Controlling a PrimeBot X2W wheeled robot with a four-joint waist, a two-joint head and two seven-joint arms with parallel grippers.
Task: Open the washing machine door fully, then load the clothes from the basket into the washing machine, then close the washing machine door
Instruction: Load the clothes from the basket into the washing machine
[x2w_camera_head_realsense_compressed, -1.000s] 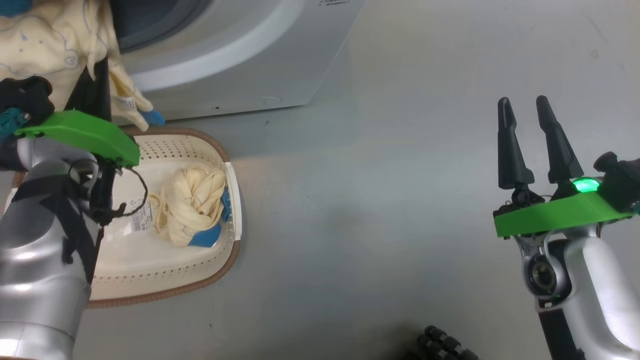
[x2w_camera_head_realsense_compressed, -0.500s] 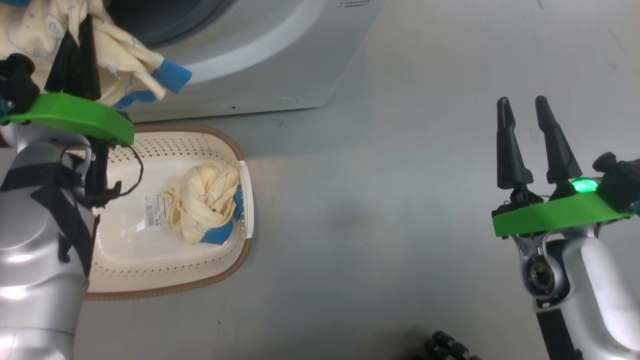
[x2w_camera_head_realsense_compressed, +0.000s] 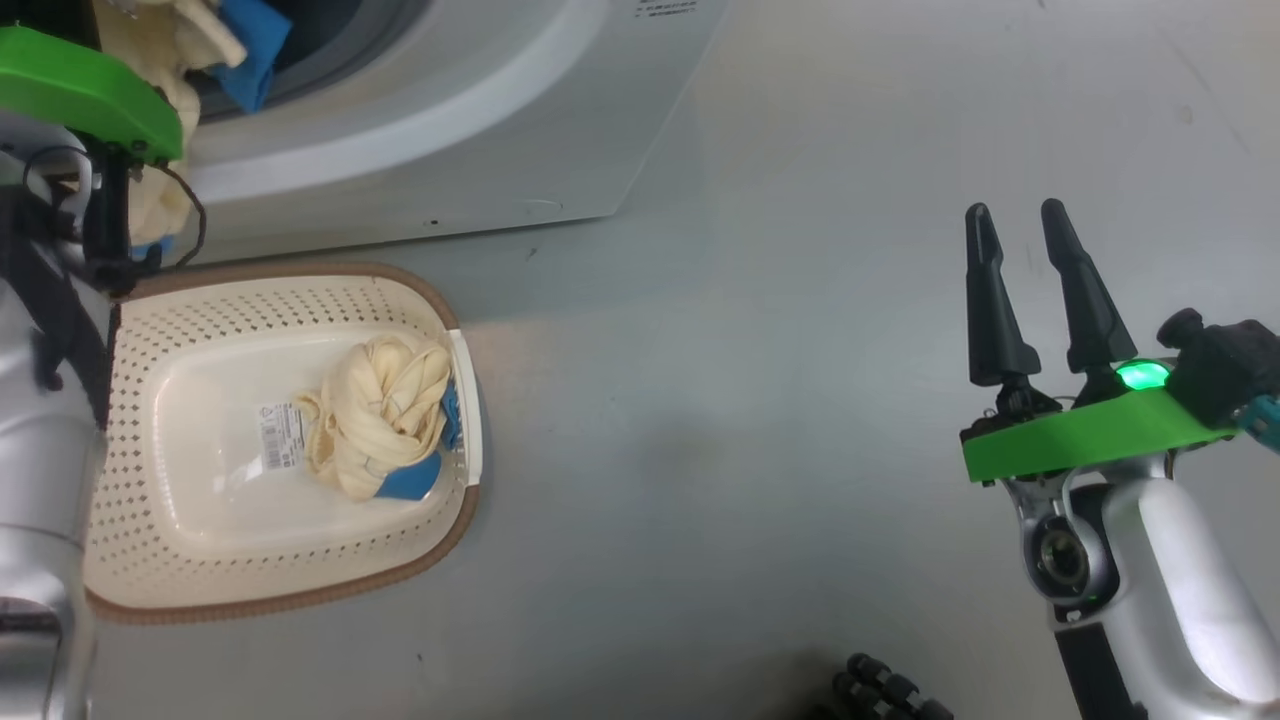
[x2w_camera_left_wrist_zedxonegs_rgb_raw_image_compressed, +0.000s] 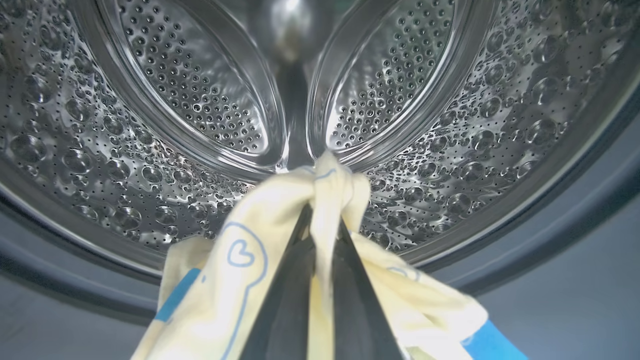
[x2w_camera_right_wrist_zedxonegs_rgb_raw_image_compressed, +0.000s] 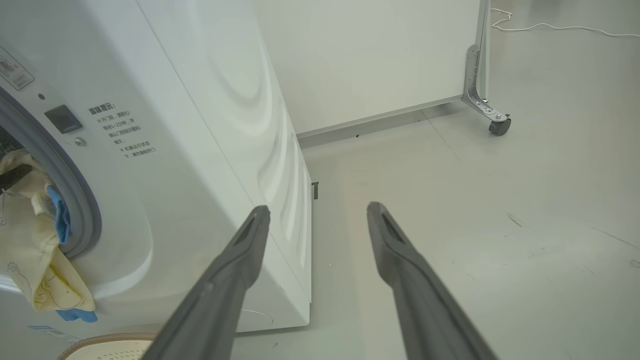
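My left gripper (x2w_camera_left_wrist_zedxonegs_rgb_raw_image_compressed: 322, 220) is shut on a cream-yellow garment (x2w_camera_left_wrist_zedxonegs_rgb_raw_image_compressed: 235, 280) with blue line drawings and blue patches. It holds it at the mouth of the washing machine's steel drum (x2w_camera_left_wrist_zedxonegs_rgb_raw_image_compressed: 190, 95), fingers pointing inside. In the head view the garment (x2w_camera_head_realsense_compressed: 190, 40) hangs at the opening of the washing machine (x2w_camera_head_realsense_compressed: 450, 120), beside my left wrist's green plate (x2w_camera_head_realsense_compressed: 80, 90). A second bunched garment (x2w_camera_head_realsense_compressed: 380, 430) lies in the basket (x2w_camera_head_realsense_compressed: 150, 340) on the floor before the machine. My right gripper (x2w_camera_head_realsense_compressed: 1020, 260) stands open far to the right, holding nothing. The washing machine door is out of view.
A paper label (x2w_camera_head_realsense_compressed: 280, 437) is stuck to the basket's bottom. Grey floor (x2w_camera_head_realsense_compressed: 720, 400) stretches between the basket and my right arm. Right of the machine stands a white panel (x2w_camera_right_wrist_zedxonegs_rgb_raw_image_compressed: 375, 55) on a castor (x2w_camera_right_wrist_zedxonegs_rgb_raw_image_compressed: 500, 126). A white cable (x2w_camera_right_wrist_zedxonegs_rgb_raw_image_compressed: 565, 30) lies on the floor.
My left gripper has carried the garment up from above the basket into the machine's opening. The head camera has shifted a little. My right gripper has stayed open in place.
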